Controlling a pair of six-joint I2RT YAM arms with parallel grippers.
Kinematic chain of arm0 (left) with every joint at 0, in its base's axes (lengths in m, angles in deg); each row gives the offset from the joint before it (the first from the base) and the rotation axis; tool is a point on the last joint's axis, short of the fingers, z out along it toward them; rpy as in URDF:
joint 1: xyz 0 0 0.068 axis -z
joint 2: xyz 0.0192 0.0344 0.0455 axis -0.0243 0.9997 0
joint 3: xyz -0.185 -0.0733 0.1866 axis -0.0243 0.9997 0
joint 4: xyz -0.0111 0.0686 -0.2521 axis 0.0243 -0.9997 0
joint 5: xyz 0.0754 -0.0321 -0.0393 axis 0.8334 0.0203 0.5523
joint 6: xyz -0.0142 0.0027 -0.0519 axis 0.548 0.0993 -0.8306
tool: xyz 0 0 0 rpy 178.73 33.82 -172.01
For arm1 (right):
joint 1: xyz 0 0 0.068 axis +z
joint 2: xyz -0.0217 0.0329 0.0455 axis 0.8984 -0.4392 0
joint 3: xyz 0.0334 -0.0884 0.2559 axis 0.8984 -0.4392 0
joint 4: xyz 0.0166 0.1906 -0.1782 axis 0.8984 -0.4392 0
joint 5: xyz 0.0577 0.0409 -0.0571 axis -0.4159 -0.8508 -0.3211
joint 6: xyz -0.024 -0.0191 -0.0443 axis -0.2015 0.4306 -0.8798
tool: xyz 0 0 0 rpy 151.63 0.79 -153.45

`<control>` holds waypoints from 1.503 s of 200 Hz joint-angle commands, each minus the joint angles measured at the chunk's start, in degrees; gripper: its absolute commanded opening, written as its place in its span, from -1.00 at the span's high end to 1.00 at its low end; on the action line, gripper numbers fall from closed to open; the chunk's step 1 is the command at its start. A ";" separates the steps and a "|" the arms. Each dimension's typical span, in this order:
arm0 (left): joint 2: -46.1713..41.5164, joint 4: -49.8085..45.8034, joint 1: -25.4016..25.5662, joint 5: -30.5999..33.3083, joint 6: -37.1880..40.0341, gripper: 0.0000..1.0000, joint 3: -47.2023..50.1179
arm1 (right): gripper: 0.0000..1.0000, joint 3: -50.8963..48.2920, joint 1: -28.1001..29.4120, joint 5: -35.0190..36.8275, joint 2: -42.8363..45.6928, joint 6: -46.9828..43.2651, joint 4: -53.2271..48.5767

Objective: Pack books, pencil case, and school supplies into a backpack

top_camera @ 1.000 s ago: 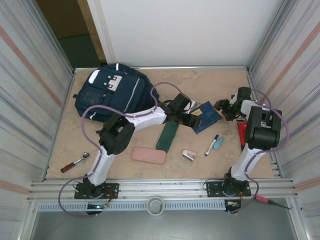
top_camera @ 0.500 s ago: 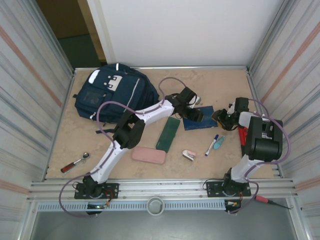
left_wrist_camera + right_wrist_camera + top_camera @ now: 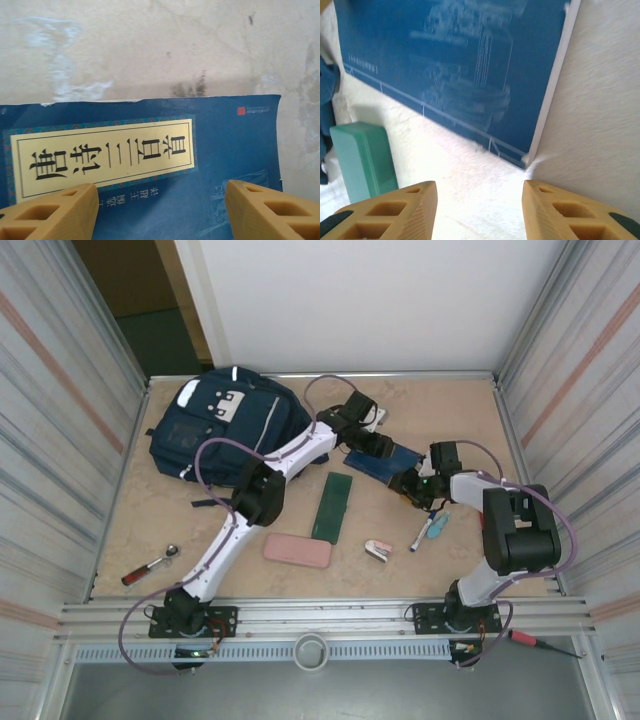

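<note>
- Plainly, the coming move turns on the navy-blue book (image 3: 388, 462). It lies flat on the tabletop (image 3: 450, 410) right of centre, directly beneath the left end effector (image 3: 160, 210). In the overhead view its long axis runs from far-left to near-right.
- The left end effector is the nearer one. Its tan fingers (image 3: 50, 212) are spread wide over the cover, below the yellow label (image 3: 102, 152), pinching nothing.
- The right end effector (image 3: 477, 212) sits just off the book's near-right corner, jaws also spread, with bare tabletop between them.
- The backpack (image 3: 215, 425) lies well to the left of the book, past the left arm's forearm. Whether its mouth is open cannot be told.
- The cover looks smooth, stiff and thin, with a white page edge. Lying flat on the mottled, stone-like surface, it probably offers little lip to get under.
- The backpack is soft, slumped fabric.
- A dark green flat box (image 3: 334, 506) lies near the book's near-left side.
</note>
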 commanded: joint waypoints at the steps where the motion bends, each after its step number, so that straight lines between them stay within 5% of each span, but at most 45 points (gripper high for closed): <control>1: -9.03 0.59 -1.34 0.96 2.75 -0.38 7.82 | 0.02 1.67 -1.18 1.77 3.02 -0.22 -1.84; 47: -21.65 10.54 -2.75 5.32 2.91 -0.52 27.79 | -0.27 5.09 -5.42 5.25 2.68 -2.52 -3.39; 135: -14.74 5.58 -4.35 5.18 -1.36 -0.40 23.49 | -0.16 19.41 -4.75 4.25 -12.37 -4.44 -5.02; 203: -12.17 5.64 -4.28 2.08 -2.49 -0.14 24.43 | -0.11 20.04 -2.88 2.68 -16.73 -4.52 -4.04; 252: -13.15 8.63 -4.19 -0.78 -3.86 0.02 27.39 | 0.10 18.54 -2.74 -2.15 -15.22 -3.89 -0.34; 300: -13.18 8.80 -4.22 -1.06 -3.95 0.03 27.41 | 0.58 17.76 -4.26 -1.34 -13.24 -4.34 -0.32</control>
